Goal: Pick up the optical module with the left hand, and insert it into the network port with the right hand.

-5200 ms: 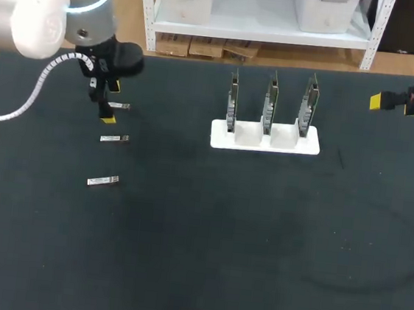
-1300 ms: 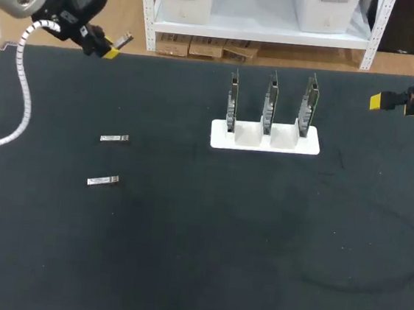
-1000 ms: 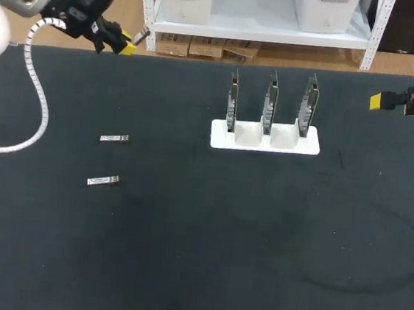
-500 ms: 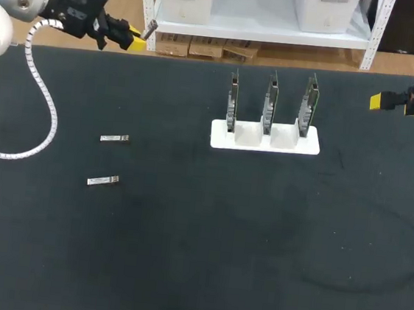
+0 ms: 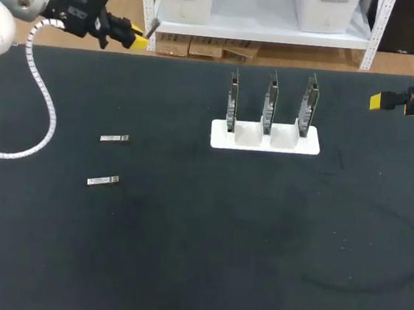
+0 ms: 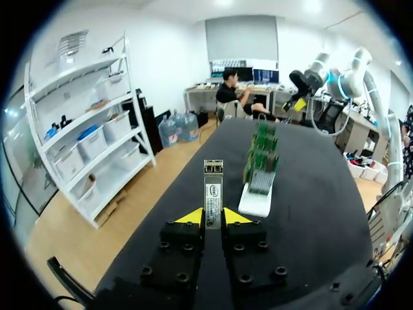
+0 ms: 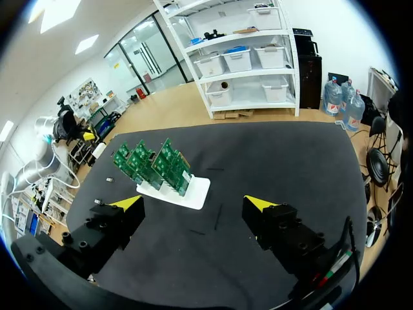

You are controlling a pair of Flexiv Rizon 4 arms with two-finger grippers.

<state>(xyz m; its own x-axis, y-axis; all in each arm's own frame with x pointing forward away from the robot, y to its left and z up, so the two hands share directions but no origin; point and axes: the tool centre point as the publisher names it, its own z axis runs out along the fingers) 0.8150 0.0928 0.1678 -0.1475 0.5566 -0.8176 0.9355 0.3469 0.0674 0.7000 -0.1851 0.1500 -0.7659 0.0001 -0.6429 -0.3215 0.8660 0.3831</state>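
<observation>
Handover geometry is defined as follows. The slim silver optical module point(image 6: 213, 190) is clamped at its rear end between the yellow-tipped fingers of the left gripper point(image 6: 213, 216), at the upper left of the head view. Its long axis stands steeply across the fingers, and the free end projects upward, not toward the white stand of three green circuit boards point(image 5: 253, 141). The right gripper point(image 7: 193, 203) is spread wide and empty at the upper right, well apart and beyond the stand. A transfer to it is judged necessary next.
</observation>
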